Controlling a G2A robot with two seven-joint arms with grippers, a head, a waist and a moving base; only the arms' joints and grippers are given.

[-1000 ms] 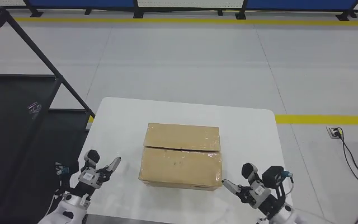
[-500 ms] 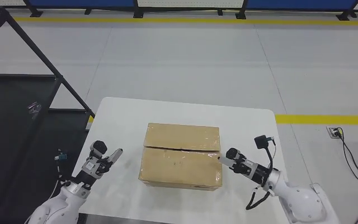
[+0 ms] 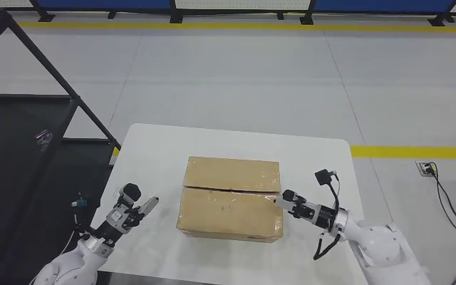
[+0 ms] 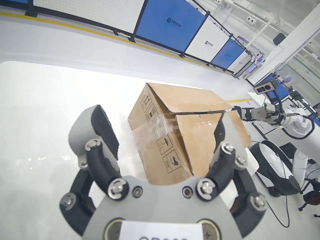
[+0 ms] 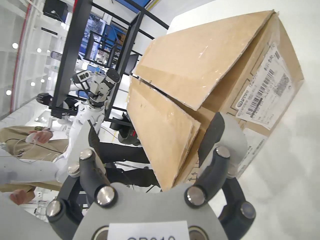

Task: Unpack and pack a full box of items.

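Observation:
A closed cardboard box (image 3: 230, 196) sits in the middle of the white table (image 3: 313, 160), with a seam running lengthwise between its two top flaps. My left gripper (image 3: 140, 208) hovers open a short way off the box's left end, nothing in it. In the left wrist view the gripper (image 4: 162, 136) faces that taped end of the box (image 4: 160, 116). My right gripper (image 3: 285, 197) is at the box's right end by the seam. In the right wrist view it (image 5: 155, 138) is open, and the near flap's corner (image 5: 185, 136) lies between the fingers (image 5: 220, 131).
A black metal frame (image 3: 50, 78) stands off the table's left side. Bare table lies in front of and behind the box. A printed label (image 5: 265, 91) is stuck on the box's right end wall.
My right arm moved a short way from near the box's front right corner up along its right end to the seam. My left gripper shifted slightly toward the box.

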